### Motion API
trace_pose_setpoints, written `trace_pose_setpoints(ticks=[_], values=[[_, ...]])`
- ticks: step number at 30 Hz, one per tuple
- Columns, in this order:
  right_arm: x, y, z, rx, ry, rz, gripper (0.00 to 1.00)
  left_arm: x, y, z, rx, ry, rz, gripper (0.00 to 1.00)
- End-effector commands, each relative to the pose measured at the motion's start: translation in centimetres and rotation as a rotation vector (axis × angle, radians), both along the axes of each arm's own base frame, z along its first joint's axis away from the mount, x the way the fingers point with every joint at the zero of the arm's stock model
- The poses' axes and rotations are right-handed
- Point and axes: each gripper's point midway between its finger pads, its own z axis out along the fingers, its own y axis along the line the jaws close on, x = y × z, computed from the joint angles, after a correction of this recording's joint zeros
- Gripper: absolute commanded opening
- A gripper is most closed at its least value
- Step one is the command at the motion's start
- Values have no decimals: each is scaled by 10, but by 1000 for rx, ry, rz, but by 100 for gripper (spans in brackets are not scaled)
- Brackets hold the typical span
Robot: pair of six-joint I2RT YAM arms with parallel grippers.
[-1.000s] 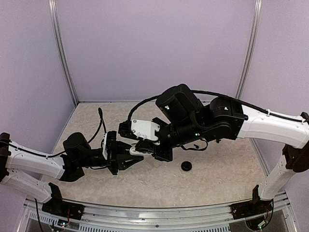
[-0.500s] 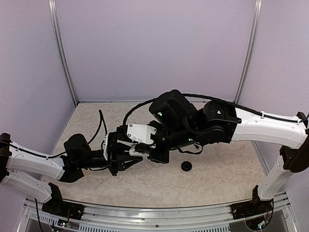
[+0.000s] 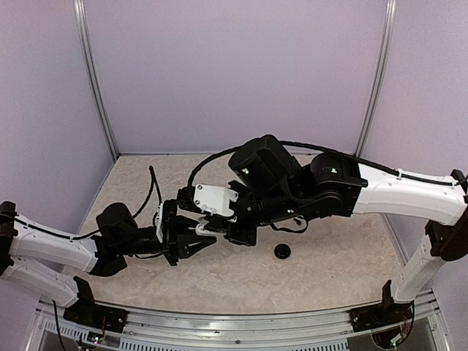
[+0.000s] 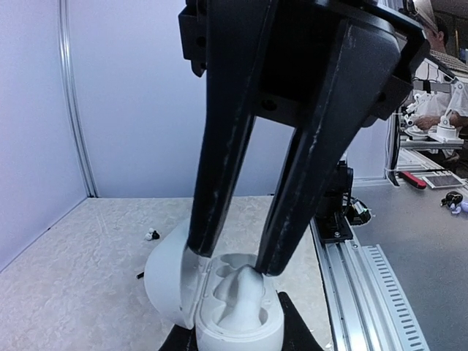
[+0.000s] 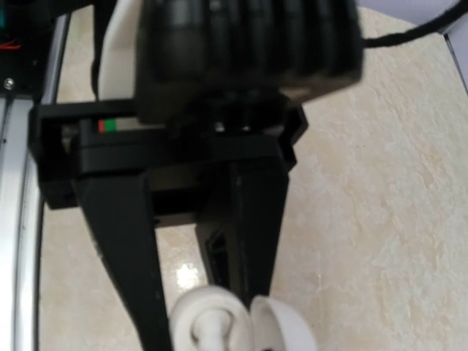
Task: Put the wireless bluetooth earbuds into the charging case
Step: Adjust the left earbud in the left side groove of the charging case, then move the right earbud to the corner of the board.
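The charging case [image 4: 238,325] is held off the desk [image 3: 329,270] at the tips of the left claw [image 3: 201,240], which is closed on its lower half. The left wrist view cuts off the bottom of the case and shows only dark slivers of that claw on either side of it. The lid stands open on the left of the case, and one earbud [image 4: 243,287] rises white out of a socket. Whether it is fully seated cannot be made out, and the other socket shows as an empty hollow behind the earbud, between the fingertips.

The right claw [image 4: 232,257] comes down on the case from above with its fingers a narrow way apart. One tip is at the inner edge of the lid and the other touches the top of the earbud, so it is not pinched between them.

The second earbud [image 4: 151,235] lies on the desk beyond the lid, well apart from the case, tiny and hard to read. A small dark speck lies nearer the lid, and what it is cannot be told.

From the right wrist, only the upper edge of the case [image 5: 281,329] shows at the bottom, below the left claw's black fingers [image 5: 121,241].

From above, the case [image 3: 207,232] is a small white patch mostly covered by both claws. A black disc [image 3: 282,251] sits on the desk to its right, well clear.
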Motion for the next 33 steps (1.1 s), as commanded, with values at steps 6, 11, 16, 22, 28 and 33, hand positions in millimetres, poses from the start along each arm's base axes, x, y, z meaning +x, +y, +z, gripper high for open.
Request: trace_pose_setpoints(ticks=[6,11,16,22,28,33], values=[[-26,-9,49,202,46,108,24,-1,2,29,-96,-50,-6,1],[-10,-28,69,300,61,45,39,3,2,29,-100,-41,3,1],[52,-80,71,414,138,-178,49,5,3,28,-102,-32,12,1],[136,-180,30,464,215,-568,51,6,2,29,-109,-37,5,1],[203,-294,-49,413,298,-1022,49,8,2,27,-107,-37,6,1],[219,-354,-105,426,379,-1218,53,8,4,28,-112,-39,13,1]])
